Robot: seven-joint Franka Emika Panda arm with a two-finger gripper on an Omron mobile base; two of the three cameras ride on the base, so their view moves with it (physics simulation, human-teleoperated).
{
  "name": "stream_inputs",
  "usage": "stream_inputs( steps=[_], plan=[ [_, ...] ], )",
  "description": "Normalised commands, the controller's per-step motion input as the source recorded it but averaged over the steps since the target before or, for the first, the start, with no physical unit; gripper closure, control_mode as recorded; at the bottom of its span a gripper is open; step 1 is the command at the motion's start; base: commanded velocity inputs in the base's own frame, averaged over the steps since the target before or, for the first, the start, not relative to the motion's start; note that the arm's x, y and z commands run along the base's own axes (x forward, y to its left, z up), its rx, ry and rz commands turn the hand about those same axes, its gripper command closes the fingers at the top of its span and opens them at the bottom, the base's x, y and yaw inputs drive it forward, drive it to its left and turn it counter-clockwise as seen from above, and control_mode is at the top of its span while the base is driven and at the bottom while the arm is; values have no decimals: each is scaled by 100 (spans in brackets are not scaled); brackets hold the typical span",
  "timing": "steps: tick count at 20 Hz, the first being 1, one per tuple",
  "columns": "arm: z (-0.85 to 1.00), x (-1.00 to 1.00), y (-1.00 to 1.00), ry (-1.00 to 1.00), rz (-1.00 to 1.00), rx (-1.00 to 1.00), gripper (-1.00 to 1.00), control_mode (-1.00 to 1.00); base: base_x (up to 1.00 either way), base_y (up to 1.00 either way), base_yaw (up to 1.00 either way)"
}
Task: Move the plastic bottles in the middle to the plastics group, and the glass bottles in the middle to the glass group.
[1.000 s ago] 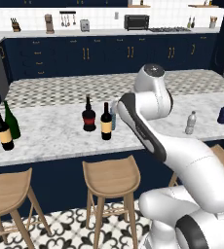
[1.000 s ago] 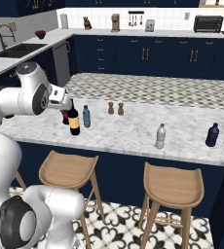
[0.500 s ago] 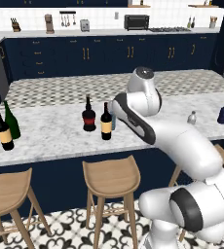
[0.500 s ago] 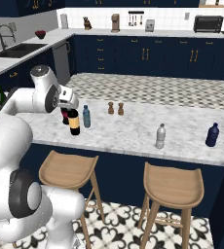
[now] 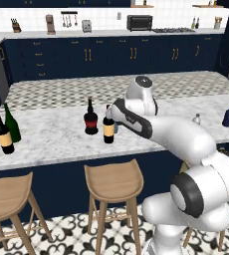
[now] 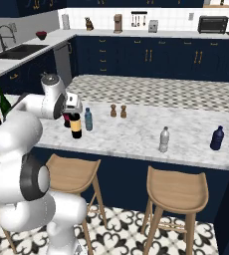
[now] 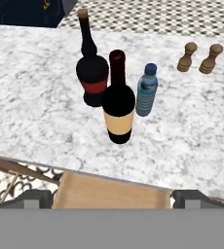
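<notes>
Looking down the hand view, your fingers [image 7: 112, 197] are spread wide with nothing between them, hanging off the near edge of the worktop [image 7: 31, 112] above a stool. The labelled wine bottle [image 7: 118, 99] stands dead ahead, upright, nearest the fingers. Squat red-band bottle [image 7: 92, 63] is just behind it to the left, pale-blue plastic bottle [image 7: 146, 91] just behind to the right, all three close together. Bottle axes are vertical, so you'd likely come in level and forward. Glass group [image 5: 8, 129] sits well off to the left, plastics group [image 6: 190, 139] well off right.
</notes>
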Motion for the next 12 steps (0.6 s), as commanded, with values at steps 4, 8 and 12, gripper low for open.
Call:
stream_inputs(
  steps=[4,8,12],
  plan=[
    [0,33,0,7,3,-6,-100,-100,0,0,0],
    [0,43,0,9,0,-6,-100,-100,0,0,0],
    [0,42,6,6,0,-6,-100,-100,0,0,0]
  ],
)
